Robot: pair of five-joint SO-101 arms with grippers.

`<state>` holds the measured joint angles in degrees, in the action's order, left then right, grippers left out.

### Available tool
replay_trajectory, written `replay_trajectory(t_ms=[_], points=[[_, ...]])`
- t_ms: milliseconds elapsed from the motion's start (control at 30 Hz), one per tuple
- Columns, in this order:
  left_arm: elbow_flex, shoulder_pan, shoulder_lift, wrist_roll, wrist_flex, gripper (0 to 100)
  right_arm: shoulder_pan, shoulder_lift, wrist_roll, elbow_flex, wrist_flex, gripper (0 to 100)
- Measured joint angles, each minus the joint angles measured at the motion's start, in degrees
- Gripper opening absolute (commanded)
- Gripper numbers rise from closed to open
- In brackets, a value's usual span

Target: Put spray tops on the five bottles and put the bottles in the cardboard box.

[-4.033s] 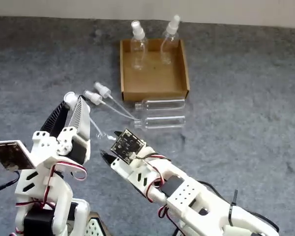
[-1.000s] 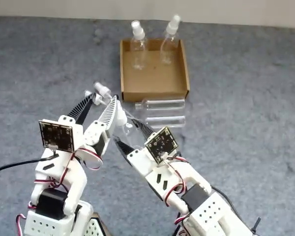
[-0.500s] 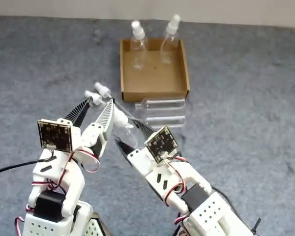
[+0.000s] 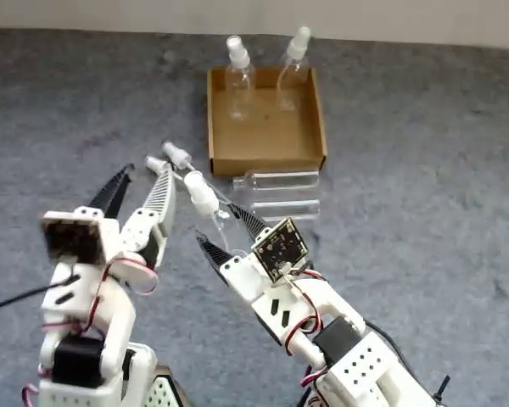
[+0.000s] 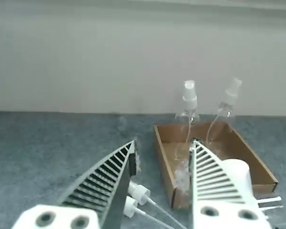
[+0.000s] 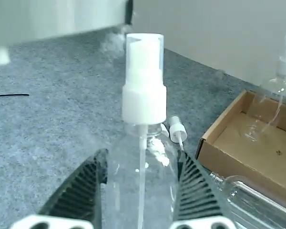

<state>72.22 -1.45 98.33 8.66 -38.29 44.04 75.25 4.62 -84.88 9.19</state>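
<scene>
The right claw (image 4: 218, 225) grips a bottle (image 4: 214, 212) with its spray top (image 4: 200, 188) on, at frame centre. The left claw (image 4: 146, 169), just left, stands partly open.

High view overhead; 2 wrist views share box (image 4: 267, 159).

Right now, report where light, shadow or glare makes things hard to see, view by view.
High view: soft, even light, faint shadows; the two lying bottles by the box show mostly as pale glints. Right wrist view: small glare spots on the held bottle in the right end effector, carpet showing through it. Left wrist view: the white spray tops above the box stand against a pale wall.
</scene>
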Motion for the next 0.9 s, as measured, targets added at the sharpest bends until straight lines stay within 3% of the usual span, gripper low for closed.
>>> replay_trajectory(t_ms=[333, 533, 633, 900], points=[[2.3, 0.4, 4.9, -0.1, -3.7, 14, -12.9, -2.3, -0.1, 6.9, 1.2, 0.5], [4.7, -6.2, 0.5, -5.1, -3.7, 15, -13.4, -18.4, -0.1, 28.0, 8.6, 0.5], [5.0, -10.1, -0.4, -7.7, -3.8, 19, -13.3, -28.0, -2.5, 39.4, 12.5, 0.5], [5.0, -10.5, -0.4, -8.0, -4.0, 23, -9.1, -39.9, -8.4, 54.9, 22.2, 0.5]])
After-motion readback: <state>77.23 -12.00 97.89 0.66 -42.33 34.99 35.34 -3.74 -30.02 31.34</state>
